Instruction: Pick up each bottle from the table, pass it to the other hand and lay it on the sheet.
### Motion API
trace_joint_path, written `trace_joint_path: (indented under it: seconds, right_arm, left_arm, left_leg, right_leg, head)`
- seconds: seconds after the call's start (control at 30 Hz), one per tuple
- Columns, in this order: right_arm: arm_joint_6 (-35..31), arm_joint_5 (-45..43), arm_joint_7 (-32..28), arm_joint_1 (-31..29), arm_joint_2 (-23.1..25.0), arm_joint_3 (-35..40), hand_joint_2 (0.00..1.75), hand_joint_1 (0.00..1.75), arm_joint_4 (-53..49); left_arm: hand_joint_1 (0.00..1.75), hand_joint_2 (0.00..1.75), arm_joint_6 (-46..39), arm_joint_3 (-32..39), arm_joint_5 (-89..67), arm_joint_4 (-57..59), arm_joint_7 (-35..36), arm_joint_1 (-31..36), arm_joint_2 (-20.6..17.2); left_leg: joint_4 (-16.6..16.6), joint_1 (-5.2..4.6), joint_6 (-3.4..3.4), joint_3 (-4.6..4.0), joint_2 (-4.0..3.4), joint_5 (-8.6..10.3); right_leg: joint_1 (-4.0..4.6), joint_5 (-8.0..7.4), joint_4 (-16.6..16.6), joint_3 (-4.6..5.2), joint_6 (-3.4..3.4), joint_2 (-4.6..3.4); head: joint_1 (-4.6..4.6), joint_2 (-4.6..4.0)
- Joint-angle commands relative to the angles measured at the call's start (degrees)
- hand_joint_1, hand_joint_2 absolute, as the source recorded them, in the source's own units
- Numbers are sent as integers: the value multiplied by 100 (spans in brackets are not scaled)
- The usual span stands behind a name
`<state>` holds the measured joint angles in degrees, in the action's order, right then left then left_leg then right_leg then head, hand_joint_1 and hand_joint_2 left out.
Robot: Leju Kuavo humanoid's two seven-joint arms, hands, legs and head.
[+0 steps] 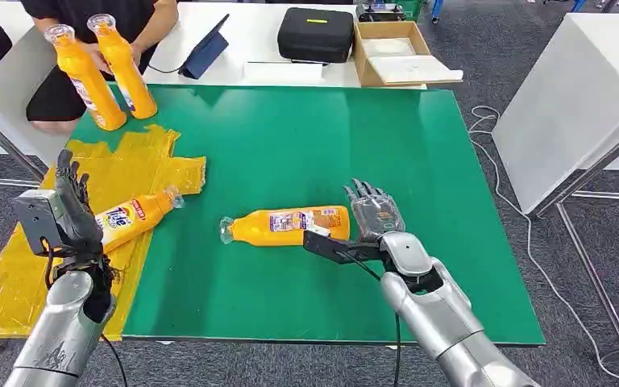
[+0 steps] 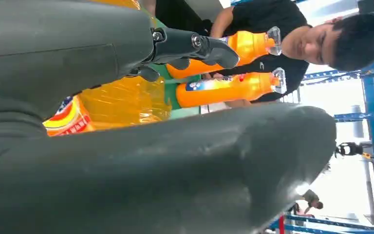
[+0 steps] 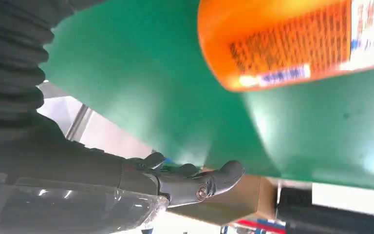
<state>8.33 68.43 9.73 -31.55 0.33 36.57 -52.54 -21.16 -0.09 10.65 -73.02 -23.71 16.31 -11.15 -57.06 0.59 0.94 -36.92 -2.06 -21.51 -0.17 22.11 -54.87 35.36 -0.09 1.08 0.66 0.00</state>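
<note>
An orange bottle (image 1: pixel 290 224) lies on its side on the green table (image 1: pixel 330 137), cap to the left. My right hand (image 1: pixel 375 211) is open beside its base, fingers stretched out flat and thumb clear of the bottle. The right wrist view has the bottle's base (image 3: pixel 282 39) just above the hand (image 3: pixel 126 175). A second orange bottle (image 1: pixel 133 216) lies on the yellow sheet (image 1: pixel 129 165). My left hand (image 1: pixel 71 203) is raised open above it, fingers pointing up. That bottle (image 2: pixel 121 100) lies between thumb and fingers (image 2: pixel 195 46) in the left wrist view.
A person at the table's back left corner sits behind two upright orange bottles (image 1: pixel 85 76) (image 1: pixel 122 64). Behind the table stand a tablet (image 1: pixel 205 55), a black case (image 1: pixel 316 34) and a cardboard box (image 1: pixel 399 52). A white table (image 1: pixel 564 97) and a floor cable (image 1: pixel 492 153) are on the right.
</note>
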Motion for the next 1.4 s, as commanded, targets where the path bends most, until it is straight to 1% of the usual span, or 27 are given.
trace_joint_path:
  seconds: [0.03,0.1,0.13,0.23,0.27,0.3,0.33,0.4,0.43,0.47,0.63,0.67,0.7,0.73,0.83,0.9,0.97,1.0,1.03,1.1,1.13,1.17,1.23,1.27,1.33,1.37,1.4]
  right_arm:
    - [29,16,-34,-670,371,297,175,0,1256]
    - [36,4,-47,-688,406,311,175,0,1334]
    - [28,-8,-71,-701,430,340,175,0,1397]
    - [28,-46,-132,-756,506,400,175,0,1505]
    - [25,-45,-134,-771,531,412,175,0,1523]
    - [24,-28,-146,-821,562,481,175,0,1606]
    - [20,-27,-154,-842,588,508,175,0,1646]
    - [6,-48,-173,-888,652,561,175,0,1731]
    - [20,-89,-184,-896,690,546,175,0,1749]
    - [38,-114,-189,-889,716,544,175,0,1762]
    - [38,-114,-189,-889,716,544,175,0,1762]
    - [185,-174,-177,-956,855,588,175,0,2036]
    - [185,-174,-177,-956,855,588,175,0,2036]
    - [179,-173,-177,-968,863,589,175,0,2062]
    - [176,-171,-170,-997,874,601,175,0,2141]
    - [201,-213,-134,-1058,921,587,175,0,2330]
    - [180,-254,-119,-1118,923,559,175,0,2547]
    - [178,-254,-119,-1118,907,557,175,0,2554]
    - [167,-259,-127,-1126,904,555,175,0,2579]
    - [167,-260,-128,-1124,896,553,175,0,2584]
    - [146,-284,-122,-1146,905,531,175,0,2638]
    - [155,-287,-111,-1164,905,526,175,0,2677]
    - [138,-311,-81,-1212,879,487,175,0,2835]
    - [126,-287,-63,-1226,871,496,175,0,2887]
    - [94,-256,2,-1250,860,464,175,0,3036]
    - [108,-262,7,-1252,850,443,175,0,3082]
    - [105,-291,30,-1263,847,381,175,0,3136]
  left_arm:
    - [0,0,-65,-324,84,428,20,434,-92]
    - [0,0,-36,-367,97,470,21,484,-80]
    - [0,0,-37,-400,92,529,19,535,-63]
    - [0,0,-46,-467,92,638,15,652,-29]
    - [0,0,-49,-475,98,643,15,671,-14]
    - [0,0,-46,-484,119,638,23,676,-8]
    - [0,0,-50,-492,116,633,21,679,-12]
    - [0,0,-63,-481,133,595,17,658,-6]
    - [0,0,-65,-472,136,577,19,658,-11]
    - [0,0,-62,-455,145,551,19,655,-8]
    - [0,0,-62,-455,145,551,19,655,-8]
    - [0,0,-23,-482,128,569,69,749,24]
    - [0,0,-23,-482,128,569,69,749,24]
    - [0,0,-29,-495,123,592,86,782,38]
    - [0,0,-4,-507,129,607,82,764,37]
    - [0,0,38,-554,128,613,79,772,74]
    - [0,0,54,-640,97,560,91,771,103]
    - [0,0,52,-642,97,559,93,773,109]
    - [0,0,48,-650,93,545,103,773,119]
    - [0,0,48,-650,93,544,103,773,119]
    - [0,0,57,-659,102,530,103,788,106]
    - [0,0,62,-665,112,516,105,786,102]
    - [0,0,48,-707,175,466,97,785,54]
    - [0,0,44,-730,204,448,93,772,25]
    - [0,0,29,-738,296,388,54,697,-24]
    - [0,0,34,-750,309,341,47,645,-41]
    - [0,0,22,-747,344,253,34,590,-45]
  left_leg:
    - [1,-8,-9,33,18,-13]
    - [4,-3,-6,21,13,-6]
    - [4,-6,-7,34,20,-12]
    - [3,-6,-6,34,30,-11]
    - [3,-5,-5,27,22,-8]
    - [3,-4,-4,20,18,-5]
    - [0,-9,-7,36,25,-13]
    - [3,-6,-4,18,17,-3]
    - [2,-10,-8,36,19,-12]
    - [3,-8,-6,26,17,-7]
    - [3,-9,-7,31,19,-9]
    - [3,-5,-6,18,13,-4]
    - [3,-12,-10,42,25,-14]
    - [3,-3,-5,15,15,-3]
    - [2,-9,-7,34,29,-11]
    - [4,-5,-4,20,18,-4]
    - [2,-7,-4,26,27,-7]
    - [4,-5,-4,20,24,-3]
    - [2,-10,-6,34,33,-9]
    - [3,-6,-3,19,26,-3]
    - [3,-4,-3,12,19,-1]
    - [3,-8,-5,24,30,-5]
    - [1,-4,-3,10,18,-1]
    - [0,-8,-7,26,30,-8]
    - [3,-4,-4,13,20,-1]
    - [2,-7,-6,29,29,-8]
    - [3,-5,-5,22,21,-5]
  right_leg:
    - [-12,17,-11,-26,-4,-6]
    - [-6,9,-2,-19,-2,-3]
    - [-11,16,-4,-30,-2,-3]
    - [-11,19,-5,-33,-1,7]
    - [-9,14,-4,-25,-2,3]
    - [-7,10,-3,-18,-1,2]
    - [-13,20,-9,-32,-2,1]
    - [-8,9,-4,-16,-2,2]
    - [-14,17,-9,-30,-4,-5]
    - [-10,12,-5,-22,-3,-2]
    - [-12,15,-7,-26,-4,-3]
    - [-7,8,-3,-15,-3,-1]
    - [-16,22,-12,-36,-5,-2]
    - [-4,8,-2,-14,-2,2]
    - [-13,20,-9,-30,-2,6]
    - [-8,10,-2,-18,-1,3]
    - [-10,14,-4,-25,-1,8]
    - [-7,10,-1,-20,-1,8]
    - [-14,19,-7,-32,-1,10]
    - [-9,11,-3,-18,-1,11]
    - [-5,6,0,-11,-1,7]
    - [-11,14,-5,-23,-1,11]
    - [-5,6,-2,-10,-2,5]
    - [-11,17,-8,-25,-2,9]
    - [-5,7,0,-12,-2,8]
    - [-10,17,-5,-27,-3,9]
    - [-7,11,-1,-20,-2,5]
  head:
    - [0,0]
    - [0,0]
    - [0,0]
    - [-2,0]
    - [0,0]
    - [0,0]
    - [0,0]
    - [-2,0]
    - [0,0]
    - [-2,0]
    - [-2,0]
    - [-2,0]
    - [-2,0]
    - [0,0]
    - [-2,0]
    - [0,0]
    - [0,0]
    - [0,0]
    - [-2,0]
    - [0,0]
    - [-2,0]
    - [-2,0]
    - [-2,0]
    - [-2,0]
    - [-2,0]
    - [0,0]
    - [-2,0]
